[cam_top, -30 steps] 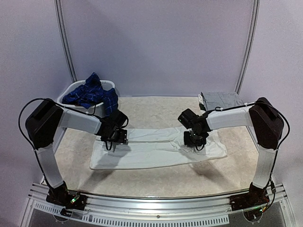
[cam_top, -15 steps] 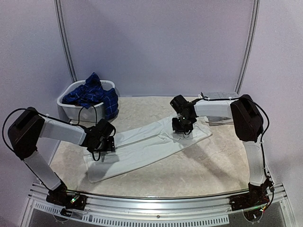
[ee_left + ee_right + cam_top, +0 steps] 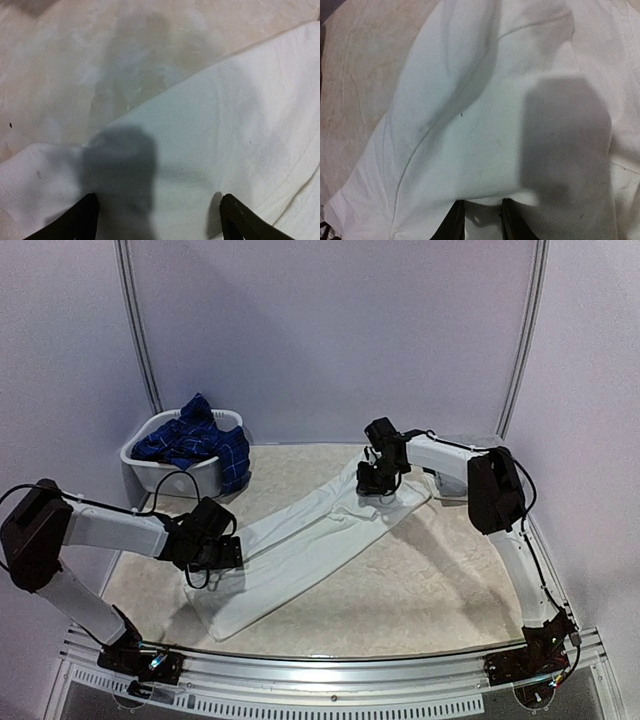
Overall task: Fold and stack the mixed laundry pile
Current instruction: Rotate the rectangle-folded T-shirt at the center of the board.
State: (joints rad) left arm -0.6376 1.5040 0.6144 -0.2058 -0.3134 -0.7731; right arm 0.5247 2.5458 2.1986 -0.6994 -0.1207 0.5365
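The white trousers (image 3: 310, 540) lie stretched in a diagonal band across the beige table, from near left to far right. My right gripper (image 3: 377, 483) sits at their far right end. In the right wrist view its jaws stand narrow, and the gripper (image 3: 481, 222) presses on the white cloth (image 3: 485, 125), pinching nothing. My left gripper (image 3: 215, 552) rests low over the near left end. Its fingers (image 3: 82, 220) are spread wide, with flat white cloth (image 3: 225, 130) beneath and nothing pinched. The navy plaid shirt (image 3: 195, 438) is heaped in the basket.
The white oval basket (image 3: 140, 455) stands at the back left corner. A folded grey cloth (image 3: 462, 441) lies at the back right, mostly hidden behind the right arm. Bare beige tabletop (image 3: 430, 580) shows near right of the trousers.
The right gripper has moved back and leftward with the trousers' right end, swinging them from lying across the table to a diagonal. The left gripper has drawn toward the near left.
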